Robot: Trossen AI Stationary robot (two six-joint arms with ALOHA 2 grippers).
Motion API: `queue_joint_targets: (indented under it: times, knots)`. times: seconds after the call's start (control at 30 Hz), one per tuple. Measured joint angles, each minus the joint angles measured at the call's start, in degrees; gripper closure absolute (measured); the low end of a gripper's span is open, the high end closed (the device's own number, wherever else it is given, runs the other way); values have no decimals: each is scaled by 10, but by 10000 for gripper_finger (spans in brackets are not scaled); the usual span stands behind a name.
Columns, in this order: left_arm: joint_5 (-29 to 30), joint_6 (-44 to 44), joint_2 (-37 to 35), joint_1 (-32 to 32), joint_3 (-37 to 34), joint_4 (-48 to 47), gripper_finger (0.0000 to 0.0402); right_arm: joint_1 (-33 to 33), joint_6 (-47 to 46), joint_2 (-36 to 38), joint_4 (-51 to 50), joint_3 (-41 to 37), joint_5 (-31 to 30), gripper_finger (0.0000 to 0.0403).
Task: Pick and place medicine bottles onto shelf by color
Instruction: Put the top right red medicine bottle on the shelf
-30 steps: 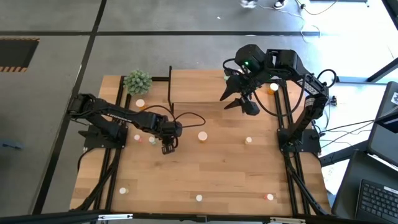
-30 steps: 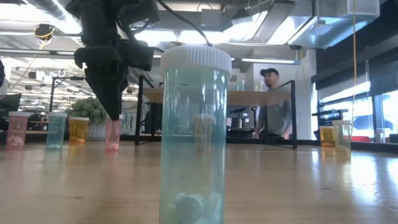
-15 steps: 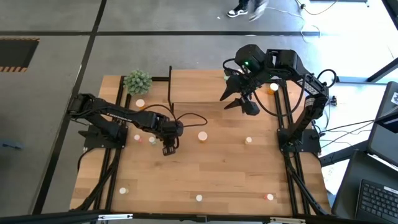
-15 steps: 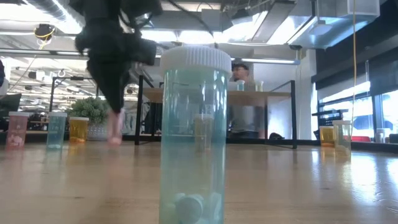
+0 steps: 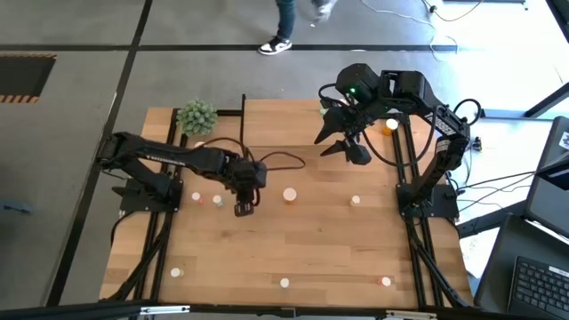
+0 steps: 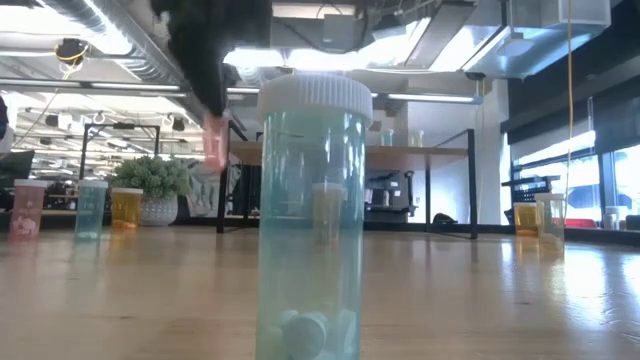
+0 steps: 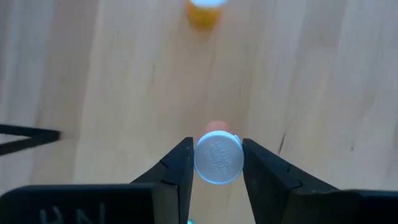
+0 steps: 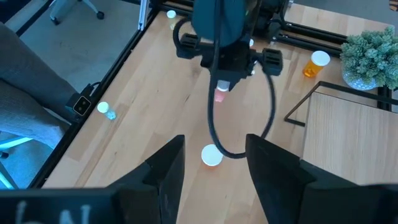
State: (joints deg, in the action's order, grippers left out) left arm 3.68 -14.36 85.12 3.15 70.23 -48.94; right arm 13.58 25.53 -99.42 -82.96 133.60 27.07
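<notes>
My left gripper (image 5: 244,206) is shut on a pink-red medicine bottle (image 6: 213,141) with a pale cap, held above the table's middle left. The right wrist view shows the same bottle (image 8: 221,94) under that gripper. My right gripper (image 5: 343,144) hangs open high over the shelf's (image 5: 277,124) front right part, with nothing between its fingers. An orange bottle (image 5: 290,194) stands on its base just right of my left gripper. Several more bottles stand spread over the table. My left gripper pinches the bottle at its round pale cap (image 7: 218,159), one finger (image 7: 181,169) on each side. The fingers come from above, slanting down. The pink body (image 7: 217,127) hangs below the cap, clear of the table and roughly upright.
A teal bottle (image 6: 313,215) stands close to the low camera at the near edge. A potted plant (image 5: 196,116) is at the far left, with an orange bottle (image 8: 317,63) beside it. Two bottles (image 5: 205,199) stand left of my left gripper, and more stand along the near edge (image 5: 284,284).
My left gripper has risen with the pink-red bottle, which stood on the table a second ago and now hangs clear of it. A person has walked past beyond the table's far edge.
</notes>
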Motion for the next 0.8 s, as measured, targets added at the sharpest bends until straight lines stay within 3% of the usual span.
queue_joint_targets:
  times: [0.37,0.8]
  knots:
    - [17,74,0,-43,155,-100,294,0,0,0,0,0,0,231]
    - [21,172,0,-152,230,-121,294,2,0,0,0,0,0,231]
